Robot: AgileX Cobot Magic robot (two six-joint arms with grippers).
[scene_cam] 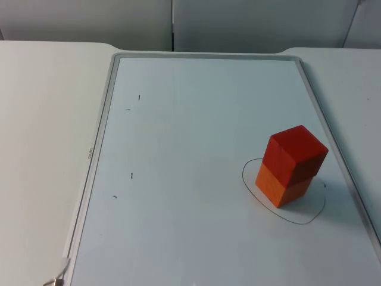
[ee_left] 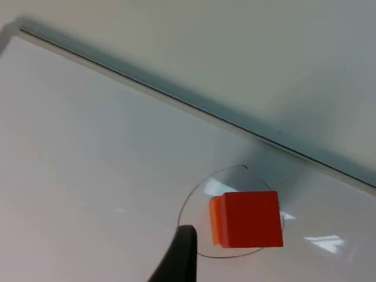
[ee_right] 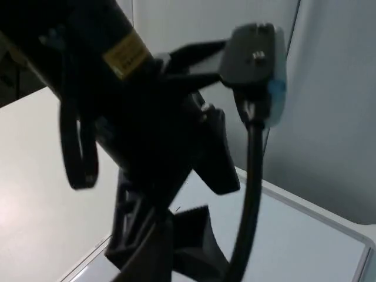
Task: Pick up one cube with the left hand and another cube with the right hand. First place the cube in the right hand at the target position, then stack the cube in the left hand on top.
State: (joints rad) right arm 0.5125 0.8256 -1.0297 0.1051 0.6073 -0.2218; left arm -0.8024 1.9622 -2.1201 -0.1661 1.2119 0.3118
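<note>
A red cube (scene_cam: 296, 154) sits on top of an orange cube (scene_cam: 281, 187), a little turned against it. The stack stands inside a pen-drawn oval (scene_cam: 297, 220) at the right side of the whiteboard (scene_cam: 178, 149). In the left wrist view the red cube (ee_left: 251, 218) hides most of the orange cube (ee_left: 215, 220), and the oval line (ee_left: 188, 205) runs around them. My left gripper (ee_left: 179, 261) hangs above the board, beside the stack and apart from it. Nothing touches the cubes.
The whiteboard's grey frame (scene_cam: 102, 128) lies on the white table (scene_cam: 41, 119), with a few small pen marks (scene_cam: 131, 176) on its left half. A black arm with a yellow label (ee_right: 123, 53) stands close in the right wrist view, over the board's corner (ee_right: 329, 241).
</note>
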